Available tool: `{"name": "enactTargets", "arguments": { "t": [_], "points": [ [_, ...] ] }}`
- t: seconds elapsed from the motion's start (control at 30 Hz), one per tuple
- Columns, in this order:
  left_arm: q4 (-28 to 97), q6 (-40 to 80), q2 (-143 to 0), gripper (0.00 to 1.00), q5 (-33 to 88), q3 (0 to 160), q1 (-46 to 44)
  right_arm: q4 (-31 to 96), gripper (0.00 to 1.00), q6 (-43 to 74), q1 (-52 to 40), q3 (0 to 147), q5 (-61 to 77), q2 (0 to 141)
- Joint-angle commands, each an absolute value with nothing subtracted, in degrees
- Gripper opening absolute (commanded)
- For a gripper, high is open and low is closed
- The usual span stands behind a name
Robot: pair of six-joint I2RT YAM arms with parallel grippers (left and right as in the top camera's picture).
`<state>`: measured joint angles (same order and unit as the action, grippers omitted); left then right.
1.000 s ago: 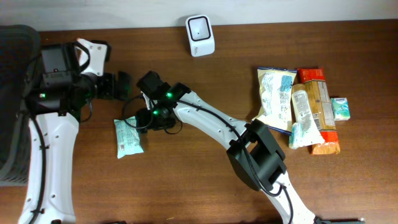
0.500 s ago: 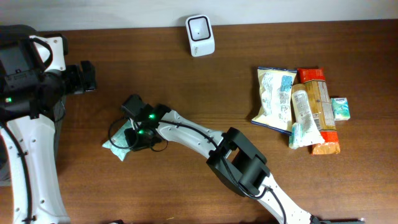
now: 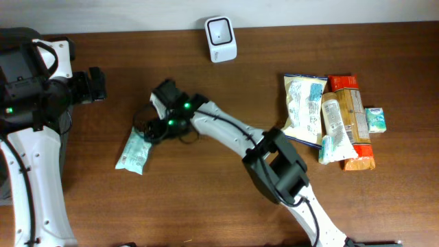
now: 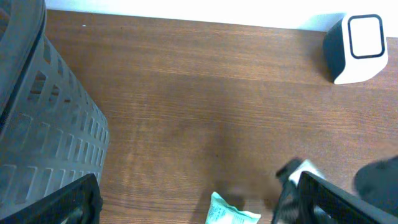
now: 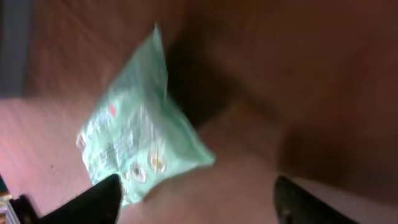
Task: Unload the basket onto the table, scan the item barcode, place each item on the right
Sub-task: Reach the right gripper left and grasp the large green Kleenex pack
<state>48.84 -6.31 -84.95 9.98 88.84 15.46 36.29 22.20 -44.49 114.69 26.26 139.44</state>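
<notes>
Dark wood table (image 3: 171, 206), pale wall along its far edge. Green packet (image 3: 133, 152) lies on the wood just ahead of the right gripper (image 5: 196, 186), nearer one finger than the other. It is not held: the jaws stand wide apart with nothing between them. The wrist view is blurred, so I cannot read any print or find the barcode on the visible face. Left gripper (image 4: 196, 190) is likewise wide and empty, well apart from the packet, with the grey basket (image 4: 37, 124) beside it. Scanner (image 3: 221, 38) stands behind and to one side of the right hand, by the wall. Judgement: the step in hand is picking the packet up for the scan. To do it well — centre the jaws over the packet's middle, across its narrow width, lower until the tips near the wood, and close gently so the soft bag does not slip out. Lift clear, then turn the barcode face squarely to the scanner window. Other groceries (image 3: 336, 120) sit far back past the elbow — no concern.
</notes>
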Motion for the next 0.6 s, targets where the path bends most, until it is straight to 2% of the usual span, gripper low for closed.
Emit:
{"name": "enactTargets", "arguments": {
  "t": [0.0,0.23,0.27,0.43,0.47,0.57],
  "points": [
    [48.9,-5.6,-84.2,0.99,9.6,89.7,15.7,31.9,0.82,18.3,-43.1,116.1,26.6,137.2],
    [48.9,-5.6,-84.2,0.99,9.6,89.7,15.7,20.7,0.78,21.5,-46.2,116.1,24.7,141.2],
    [48.9,-5.6,-84.2,0.99,9.6,89.7,15.7,20.8,0.75,21.5,-46.7,116.1,23.0,141.9],
    [48.9,-5.6,-84.2,0.99,9.6,89.7,15.7,28.3,0.73,21.4,-47.8,116.0,20.2,143.9],
    [48.9,-5.6,-84.2,0.99,9.6,89.7,15.7,29.9,0.71,21.5,-47.6,116.0,20.1,143.9],
    [48.9,-5.6,-84.2,0.99,9.6,89.7,15.7,33.6,0.54,21.5,-47.5,116.0,20.5,143.9]
  ]
}}
